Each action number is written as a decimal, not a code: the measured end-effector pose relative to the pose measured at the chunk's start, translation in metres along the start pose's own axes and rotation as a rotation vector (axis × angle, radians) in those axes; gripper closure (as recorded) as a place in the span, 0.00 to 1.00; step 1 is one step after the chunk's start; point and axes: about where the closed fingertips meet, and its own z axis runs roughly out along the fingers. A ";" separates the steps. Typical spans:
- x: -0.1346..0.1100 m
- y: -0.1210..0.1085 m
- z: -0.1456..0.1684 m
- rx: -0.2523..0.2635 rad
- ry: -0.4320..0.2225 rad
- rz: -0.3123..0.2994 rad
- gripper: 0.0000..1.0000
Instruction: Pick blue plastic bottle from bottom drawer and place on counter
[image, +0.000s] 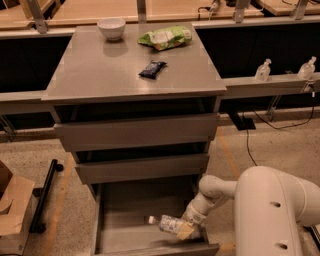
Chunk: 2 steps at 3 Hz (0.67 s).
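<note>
The bottom drawer (125, 240) stands pulled open below the two upper drawers. The blue plastic bottle (167, 223) is raised on its side in my gripper, white cap pointing left. My gripper (186, 228) reaches down into the drawer from the right and is at the bottle's right end, in contact with it. The white arm (270, 210) fills the lower right. The counter (115, 70) is the grey top of the cabinet, above and behind the gripper.
On the counter sit a white bowl (111, 27), a green snack bag (166, 37) and a small dark packet (151, 69). Two clear pump bottles (262, 70) stand on a ledge at right. A cardboard box (12, 210) and a black bar (45, 192) are on the floor at left.
</note>
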 end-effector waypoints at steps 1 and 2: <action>0.015 0.031 -0.033 -0.043 0.016 0.048 1.00; 0.005 0.049 -0.109 -0.021 0.031 0.034 1.00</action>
